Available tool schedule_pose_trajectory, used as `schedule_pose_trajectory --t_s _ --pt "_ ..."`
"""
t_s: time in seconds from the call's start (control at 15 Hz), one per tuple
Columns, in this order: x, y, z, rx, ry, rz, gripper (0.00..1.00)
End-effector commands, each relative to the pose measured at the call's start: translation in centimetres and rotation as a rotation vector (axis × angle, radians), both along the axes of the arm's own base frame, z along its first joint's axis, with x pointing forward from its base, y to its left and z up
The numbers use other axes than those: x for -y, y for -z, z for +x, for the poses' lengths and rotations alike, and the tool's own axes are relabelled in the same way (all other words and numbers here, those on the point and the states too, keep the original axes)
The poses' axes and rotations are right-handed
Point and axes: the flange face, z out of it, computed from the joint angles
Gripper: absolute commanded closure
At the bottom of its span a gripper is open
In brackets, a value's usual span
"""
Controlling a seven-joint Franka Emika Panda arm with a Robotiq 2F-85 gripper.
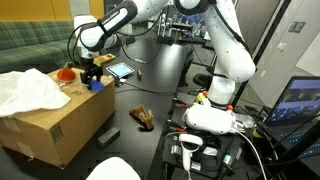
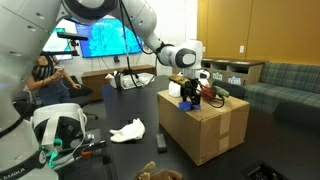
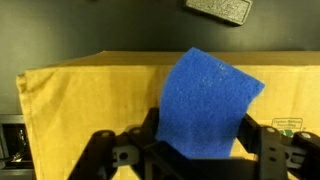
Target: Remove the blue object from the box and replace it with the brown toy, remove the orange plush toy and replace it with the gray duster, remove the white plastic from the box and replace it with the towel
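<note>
The blue object, a flat bright-blue piece, is between my gripper's fingers, which press on both of its sides. It is over the top edge of the brown box. In an exterior view the gripper hangs over the box's near corner with the blue object under it. The orange plush toy and the white plastic lie on the box. The brown toy, gray duster and white towel lie on the dark table.
A lit tablet lies on the table behind the box. A white robot base with cables stands beside the table. A green couch sits behind the box. The gray duster shows beyond the box in the wrist view.
</note>
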Motion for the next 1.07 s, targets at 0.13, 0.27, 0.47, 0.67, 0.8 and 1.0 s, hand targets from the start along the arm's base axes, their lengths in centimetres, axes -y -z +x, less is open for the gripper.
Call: schedule_pose_trajectory --t_s 0.13,0.27,0.47,0.67,0.8,1.0 --pt "0.3 -2.3 -0.1 0.011 -0.059 -0.061 0.62" --pt "0.9 -3.1 -0.6 0.006 -0.082 -0.092 0.64" --pt "3.0 -4.6 -1.8 -0.022 -0.112 -0.124 0.68" --pt "6.8 -5.3 -3.9 -0.039 -0.079 -0.117 0.68" --pt "9.7 -5.3 -5.6 -0.051 -0.034 -0.103 0.68" --pt "14.2 -4.5 -8.3 -0.068 0.046 -0.075 0.68"
